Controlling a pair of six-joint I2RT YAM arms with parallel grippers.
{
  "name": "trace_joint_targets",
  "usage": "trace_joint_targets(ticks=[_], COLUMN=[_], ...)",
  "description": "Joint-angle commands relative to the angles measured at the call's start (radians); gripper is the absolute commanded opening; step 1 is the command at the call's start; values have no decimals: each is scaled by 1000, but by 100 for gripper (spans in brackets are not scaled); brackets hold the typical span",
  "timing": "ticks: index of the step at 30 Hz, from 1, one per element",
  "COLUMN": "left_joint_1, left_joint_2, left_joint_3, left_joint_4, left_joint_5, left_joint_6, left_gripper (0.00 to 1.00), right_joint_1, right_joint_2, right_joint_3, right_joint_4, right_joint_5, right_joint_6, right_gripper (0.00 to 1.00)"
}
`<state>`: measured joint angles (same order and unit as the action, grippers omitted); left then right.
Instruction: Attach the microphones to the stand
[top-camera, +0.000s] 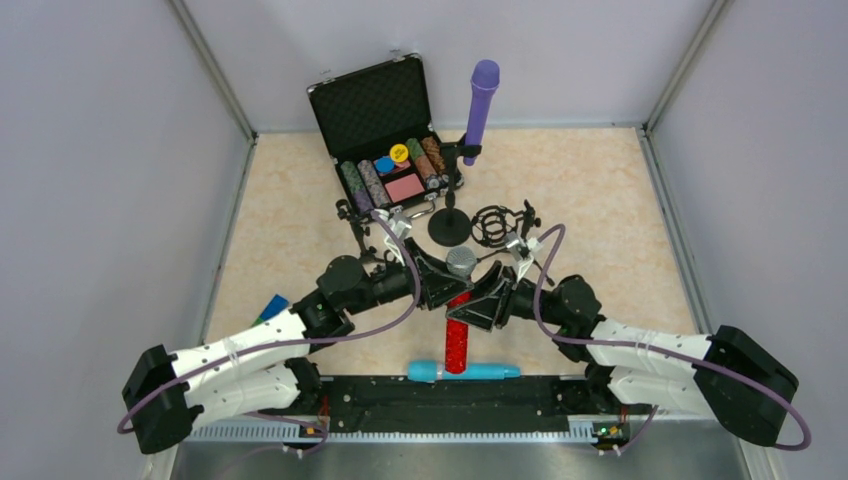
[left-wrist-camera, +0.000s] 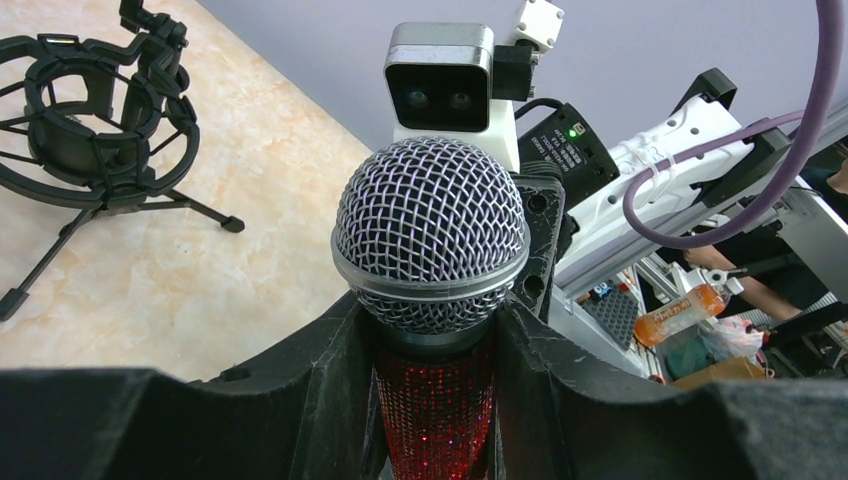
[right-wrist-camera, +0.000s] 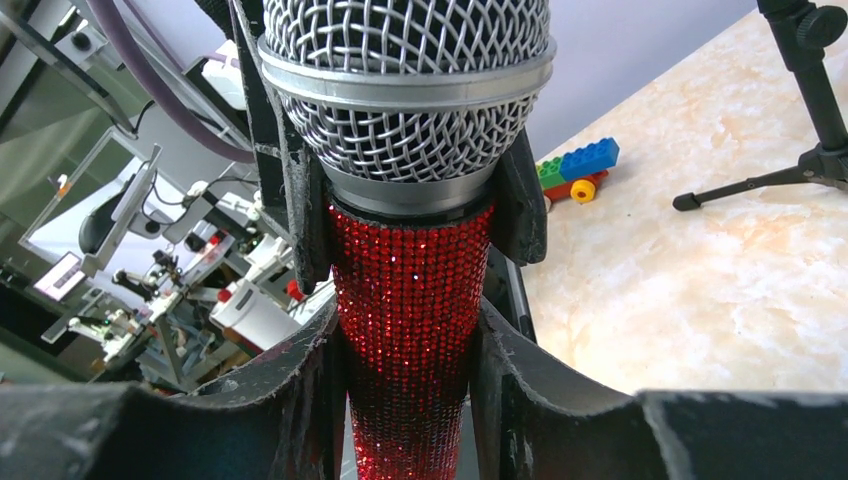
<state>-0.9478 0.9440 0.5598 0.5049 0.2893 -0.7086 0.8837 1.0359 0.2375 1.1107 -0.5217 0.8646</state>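
Note:
The glittery red microphone (top-camera: 458, 335) with its silver mesh head (top-camera: 461, 262) stands upright at the table's middle, held between both grippers. My left gripper (top-camera: 438, 285) is shut on its neck just under the head (left-wrist-camera: 430, 235), with red body (left-wrist-camera: 435, 410) between the fingers. My right gripper (top-camera: 487, 297) is shut on the red body (right-wrist-camera: 405, 330) lower down, below the head (right-wrist-camera: 405, 80). The purple microphone (top-camera: 481, 108) sits upright in a round-based stand (top-camera: 450, 226). The light blue microphone (top-camera: 465, 371) lies flat at the near edge.
A black shock-mount tripod stand (top-camera: 497, 225) stands just behind the grippers and shows in the left wrist view (left-wrist-camera: 95, 130). An open black case of poker chips (top-camera: 385, 130) stands at the back left. Toy bricks (top-camera: 272, 305) lie by the left arm and show in the right wrist view (right-wrist-camera: 580, 165).

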Motion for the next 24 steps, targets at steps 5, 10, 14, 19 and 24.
trace_joint_targets(ticks=[5,10,14,19,24], left_joint_1=[5,5,5,6,6], left_joint_2=[-28,-26,-38,-82,-127], left_joint_3=[2,24,32,38,55], left_joint_4=[3,-63,-102,-202,-330], left_joint_5=[-59,-83,-97,-186,-279], left_joint_6=[-4,-12,4,29,75], left_gripper=[73,96,97,98,97], right_joint_1=[12,12,12,11,12], right_joint_2=[-15,-48,-115,-252,-445], right_joint_3=[39,29,19,7,-8], right_joint_4=[-3,-33,-90,-245,-455], right_joint_5=[4,33,84,230,421], right_joint_6=[-24,-40,-72,-118,-166], right_gripper=[0,0,0,0,0])
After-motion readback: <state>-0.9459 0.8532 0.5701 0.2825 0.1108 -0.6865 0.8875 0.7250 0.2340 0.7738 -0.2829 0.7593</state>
